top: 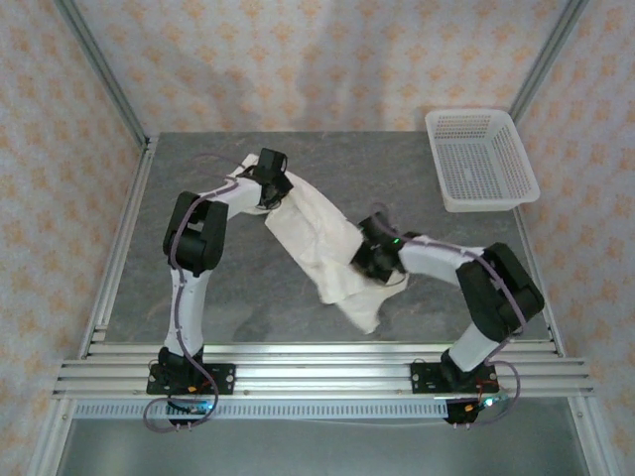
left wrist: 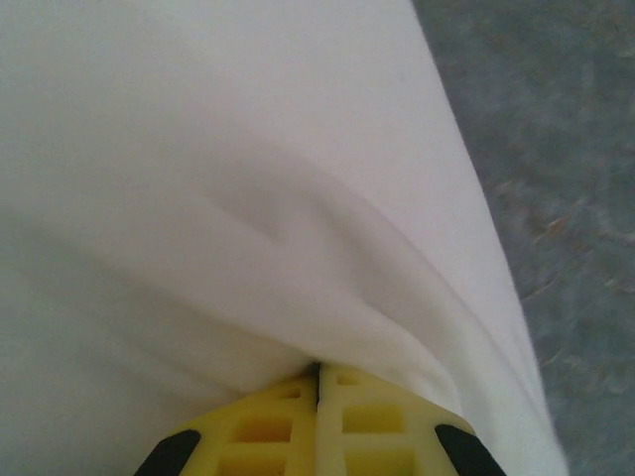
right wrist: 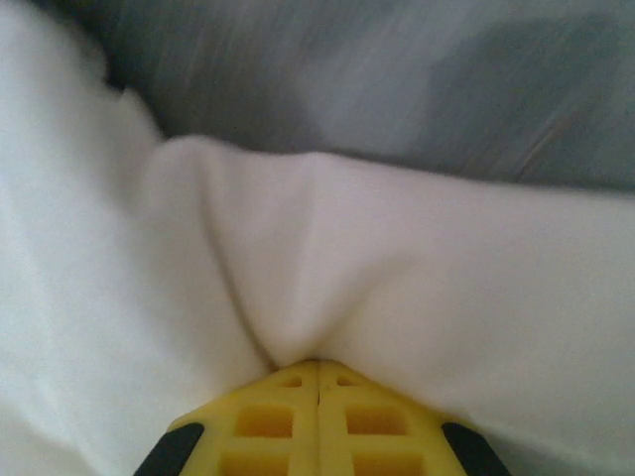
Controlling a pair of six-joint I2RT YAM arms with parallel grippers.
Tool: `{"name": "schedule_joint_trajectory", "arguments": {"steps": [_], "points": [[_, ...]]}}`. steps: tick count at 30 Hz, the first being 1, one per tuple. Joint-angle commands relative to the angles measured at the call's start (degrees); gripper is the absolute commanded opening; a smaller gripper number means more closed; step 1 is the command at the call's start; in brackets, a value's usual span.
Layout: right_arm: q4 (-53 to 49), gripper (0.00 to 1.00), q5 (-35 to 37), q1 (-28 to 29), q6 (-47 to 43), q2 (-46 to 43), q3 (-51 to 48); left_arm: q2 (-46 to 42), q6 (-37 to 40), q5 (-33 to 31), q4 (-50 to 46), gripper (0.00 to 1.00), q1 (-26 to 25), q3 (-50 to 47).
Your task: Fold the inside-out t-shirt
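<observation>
Grey tabletop (top: 238,293), t-shirt (top: 316,241) strung between left end effector (left wrist: 319,379) and right end effector (right wrist: 317,367), both pinching it

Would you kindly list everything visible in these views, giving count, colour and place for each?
t-shirt: one, white, mid-table, stretched diagonally between the two arms.
basket: one, white mesh, far right corner of the table.
table: one, grey, under everything.
rails: several, silver, along the table's near edge.
backdrop: cream with an orange pattern, around the table.
left arm: one, black and white, near left; yellow jaws shut on the t-shirt's far end.
right arm: one, black and white, near right; yellow jaws shut on the t-shirt's near part.
</observation>
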Motion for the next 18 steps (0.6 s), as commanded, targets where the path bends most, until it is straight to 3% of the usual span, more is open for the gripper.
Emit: {"name": "schedule_joint_trajectory", "arguments": {"steps": [1, 4, 7, 13, 18], "points": [[1.0, 0.00, 2.3, 9.4, 8.0, 1.6, -0.7, 4.7, 5.2, 7.6, 4.4, 0.00, -0.3, 2.6], [-1.5, 0.00, 1.9, 14.3, 6.2, 7.0, 5.8, 6.2, 7.8, 14.4, 8.4, 0.00, -0.5, 6.9], [-2.3, 0.00, 1.7, 16.2, 4.5, 8.5, 10.3, 4.3, 11.3, 15.8, 8.1, 0.00, -0.7, 8.4], [-10.1, 0.00, 8.5, 14.5, -0.7, -2.9, 14.6, -10.5, 16.7, 17.0, 10.1, 0.01, 1.4, -0.3], [-15.8, 0.04, 17.2, 11.0, -1.3, -15.9, 5.4, -31.6, 17.6, 15.5, 6.7, 0.24, 3.7, -12.8]]}}
